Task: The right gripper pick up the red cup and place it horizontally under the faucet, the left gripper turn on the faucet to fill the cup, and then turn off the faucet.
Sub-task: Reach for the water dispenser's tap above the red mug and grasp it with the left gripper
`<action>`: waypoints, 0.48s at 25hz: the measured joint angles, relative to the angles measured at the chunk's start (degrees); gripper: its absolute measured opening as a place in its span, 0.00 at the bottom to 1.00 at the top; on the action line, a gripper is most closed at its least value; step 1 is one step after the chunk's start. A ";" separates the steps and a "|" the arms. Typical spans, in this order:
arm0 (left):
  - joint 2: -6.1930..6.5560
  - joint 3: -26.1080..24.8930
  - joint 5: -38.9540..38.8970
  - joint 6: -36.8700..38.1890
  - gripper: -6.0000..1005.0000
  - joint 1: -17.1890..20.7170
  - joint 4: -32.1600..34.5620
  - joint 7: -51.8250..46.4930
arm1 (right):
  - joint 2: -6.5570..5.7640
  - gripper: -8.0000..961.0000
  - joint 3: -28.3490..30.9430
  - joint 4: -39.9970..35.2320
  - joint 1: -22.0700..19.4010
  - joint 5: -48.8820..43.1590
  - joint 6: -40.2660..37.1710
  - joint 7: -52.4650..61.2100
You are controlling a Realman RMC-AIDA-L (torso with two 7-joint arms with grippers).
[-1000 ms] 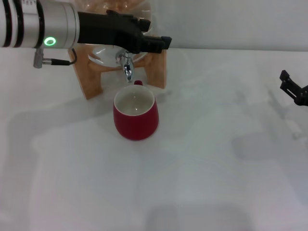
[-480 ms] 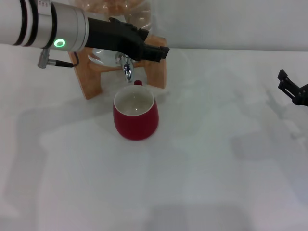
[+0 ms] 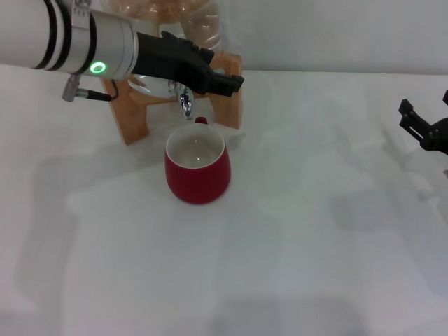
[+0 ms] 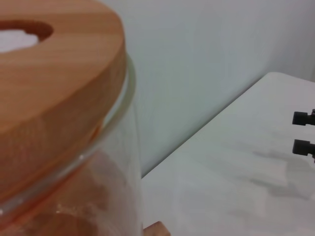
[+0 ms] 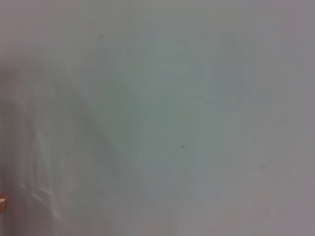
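At the upper left of the head view the left gripper (image 3: 222, 80) reaches in on a silver-white cylinder with black rings and a glowing green ring. Its black body lies across the front of the wooden stand (image 3: 130, 119), its tips ending over the stand's right leg, just above the faucet (image 3: 185, 101). Its jaws are apart, though the black fingers merge into one dark shape. The faucet is a small shiny chrome tap with a down-turned spout, fixed to a clear jar (image 3: 168, 17) that sits in the stand.

Directly below the spout stands the red cup (image 3: 197, 170) — upright on the white worktop (image 3: 294, 266), left of centre in the frame, glossy dark red outside and white inside, widening toward its base, with a bit of its handle showing at the far rim. Whether it holds water cannot be made out.

At the far right edge, mid-height, the right gripper (image 3: 424, 129) is a small angular black claw, well apart from the cup; its two fingers stand apart, holding nothing.

The left wrist view gives what the head view cuts off — the jar's smooth wooden lid (image 4: 54, 73) with a hole in it and the curved glass wall beneath, plus the right gripper's two dark fingertips (image 4: 301, 118) far off. The right wrist view shows a blurred grey wall, with a bit of wood at the left edge.
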 joint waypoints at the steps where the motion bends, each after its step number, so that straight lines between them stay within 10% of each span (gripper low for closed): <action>1: 0.00 0.07 0.02 0.28 0.76 -0.03 -0.27 0.07 | 0.03 0.91 -0.01 0.05 0.00 0.00 -0.02 0.00; 12: -0.13 0.46 -0.24 2.38 0.76 -0.27 -2.82 2.27 | 0.10 0.91 -0.06 0.15 0.01 0.00 -0.04 0.15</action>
